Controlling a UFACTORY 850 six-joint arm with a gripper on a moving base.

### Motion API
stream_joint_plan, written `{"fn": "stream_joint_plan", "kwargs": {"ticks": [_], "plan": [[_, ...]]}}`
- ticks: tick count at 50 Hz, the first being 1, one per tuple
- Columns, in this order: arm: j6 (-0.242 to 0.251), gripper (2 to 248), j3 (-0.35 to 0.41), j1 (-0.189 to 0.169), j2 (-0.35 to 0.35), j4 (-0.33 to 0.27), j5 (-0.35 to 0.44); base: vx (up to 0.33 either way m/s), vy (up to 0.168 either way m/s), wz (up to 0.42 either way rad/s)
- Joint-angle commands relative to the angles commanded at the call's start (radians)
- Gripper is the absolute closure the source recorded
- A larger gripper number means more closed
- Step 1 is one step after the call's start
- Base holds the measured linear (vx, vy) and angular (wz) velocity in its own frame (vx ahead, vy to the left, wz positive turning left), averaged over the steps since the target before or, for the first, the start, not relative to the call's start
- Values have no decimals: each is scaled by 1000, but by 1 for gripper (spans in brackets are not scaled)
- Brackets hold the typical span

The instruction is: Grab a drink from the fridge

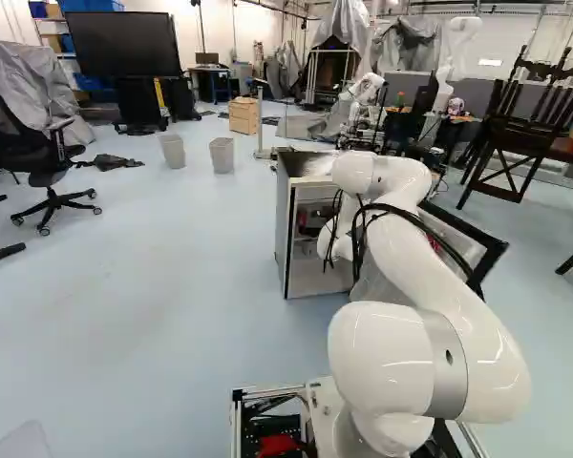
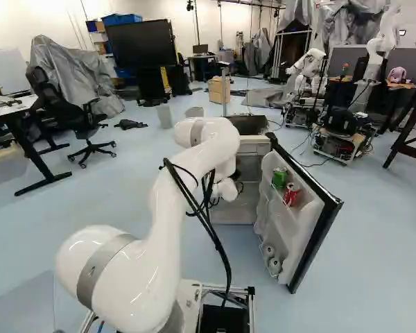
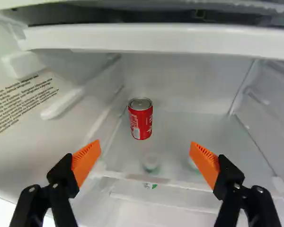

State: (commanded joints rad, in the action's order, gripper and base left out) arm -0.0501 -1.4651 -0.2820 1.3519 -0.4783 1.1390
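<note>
Nearest of all, the claw, and it's wide open, orange pads well apart, nothing between them! Straight ahead and farther in, there's the target, surely: a can, red, upright and alone on the glass shelf, toward the far end of the fridge.

So where do we stand? Door open, swung out to the right; the arm reaching in at the fridge's front; the claw lined up, roughly, by my reckoning. That's the approach well along. Left to do: go deeper, get a pad on each side of the can, close, lift, back out. Mind the white ledge over the shelf; a high line in could scrape it.

More drinks on the door, too: a green can and, just nearer, a red one, both untouched.

Now the print! White lettering down the can's red side, dark rows of text on the inner side wall, and a little green-marked label low at the shelf's near edge, too small to make out.
</note>
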Motion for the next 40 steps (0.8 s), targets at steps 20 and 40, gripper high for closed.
{"fn": "stream_joint_plan", "kwargs": {"ticks": [20, 40], "plan": [[0, 3, -48, 3, 39, 0, 0, 0, 0, 0], [0, 3, -109, 8, 72, 0, 0, 0, 0, 0]]}}
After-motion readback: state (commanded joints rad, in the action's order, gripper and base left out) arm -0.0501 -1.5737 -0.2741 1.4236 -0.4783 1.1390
